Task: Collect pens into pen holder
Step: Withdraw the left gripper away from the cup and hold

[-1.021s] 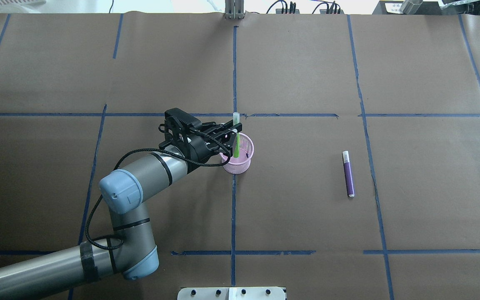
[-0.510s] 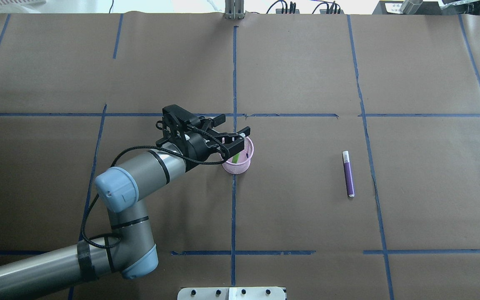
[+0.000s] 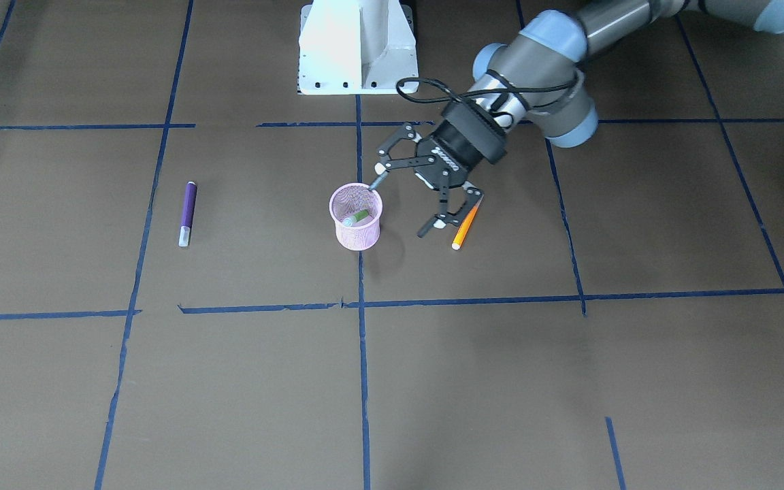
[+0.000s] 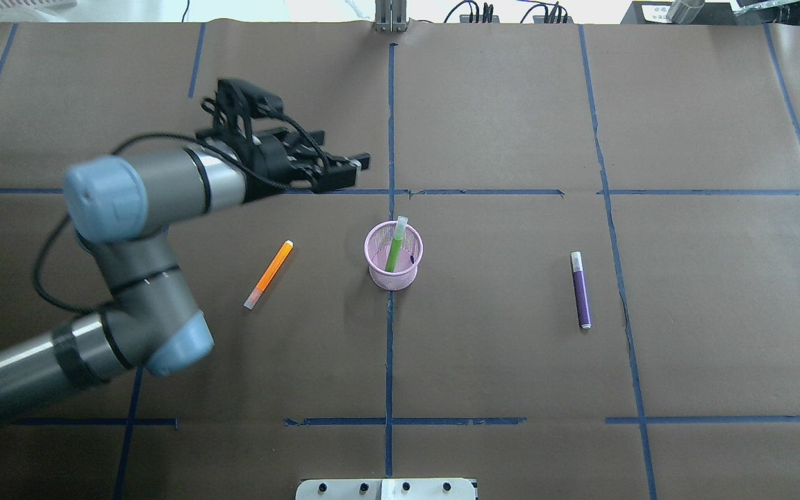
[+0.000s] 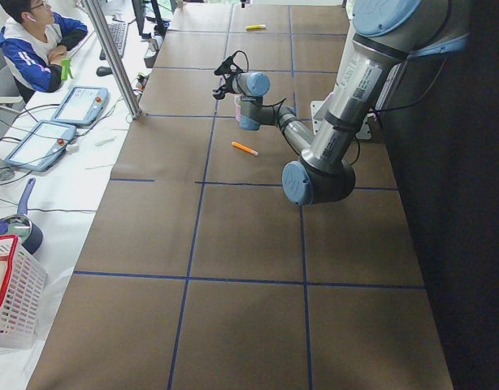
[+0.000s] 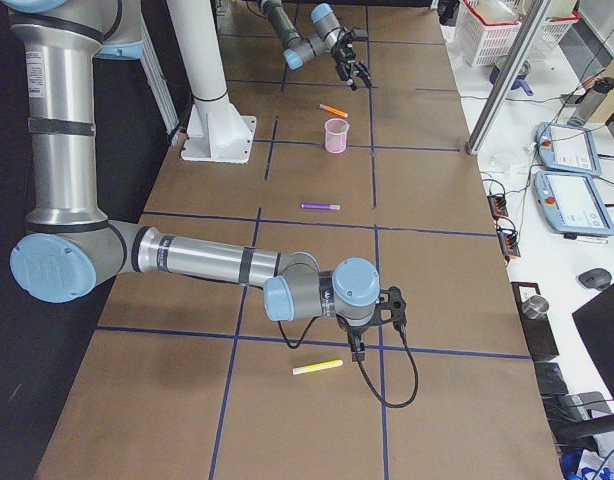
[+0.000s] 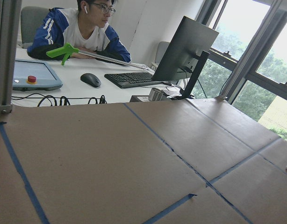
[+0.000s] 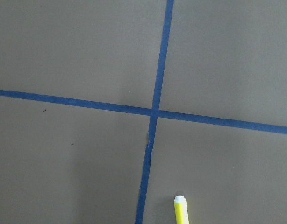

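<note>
One of four pens is in: the green pen [image 4: 394,250] stands tilted in the pen holder [image 4: 389,279] at table centre, with its pale cap past the far rim. It's longer than the cup is deep, so it has to lean. The holder is pink wire mesh, round, slightly tapered and see-through. It looks light, so I'd guess it tips if you nudge it. On its left the orange pen [image 4: 269,274] lies flat, and the purple pen [image 4: 581,290] is well to the right. Both are slim and smooth and will likely roll. Your left gripper [image 3: 397,209] is spread wide and holds nothing. Views agree that it's beside the holder, not far-left of it. The right gripper [image 6: 372,318] is open and empty too.
</note>
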